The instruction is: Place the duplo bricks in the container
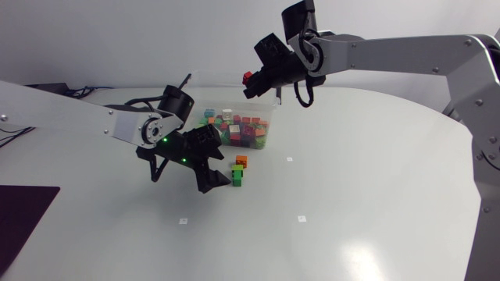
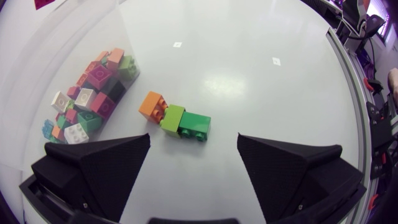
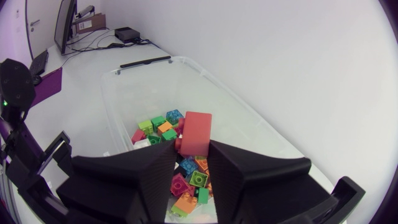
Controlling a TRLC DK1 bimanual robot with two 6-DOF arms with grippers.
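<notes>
Head view. The container (image 1: 269,119) is seen at mid-table, already well stocked with a mixed heap (image 1: 242,131) of bricks. The right gripper (image 1: 251,80) is held above the container's far side, with a red brick (image 1: 248,77) pinched at its tip. On the table (image 1: 375,187), just beside the container's near wall, a short row (image 1: 238,170) of loose bricks is noted. The left gripper (image 1: 226,160) hangs low next to that row, fingers spread. No other stray bricks are seen on the table.

Left wrist view. The row is resolved into three joined or touching pieces: orange brick (image 2: 152,104), lime brick (image 2: 172,117), green brick (image 2: 194,125). They lie ahead of the spread fingers, roughly on the line between them; nothing is touched yet. The container with its heap is seen off to one side of the row.

Right wrist view. The red brick is gripped upright from two sides by the wedge fingers, directly over the open container, with the heap below it.

Progress, as judged. Most of the job is taken to be done, with the bulk of the bricks binned. Still to be done: the red brick released into the container, and the three-piece row picked up and dropped in, singly or together; whether the pieces are locked to each other cannot be told.
</notes>
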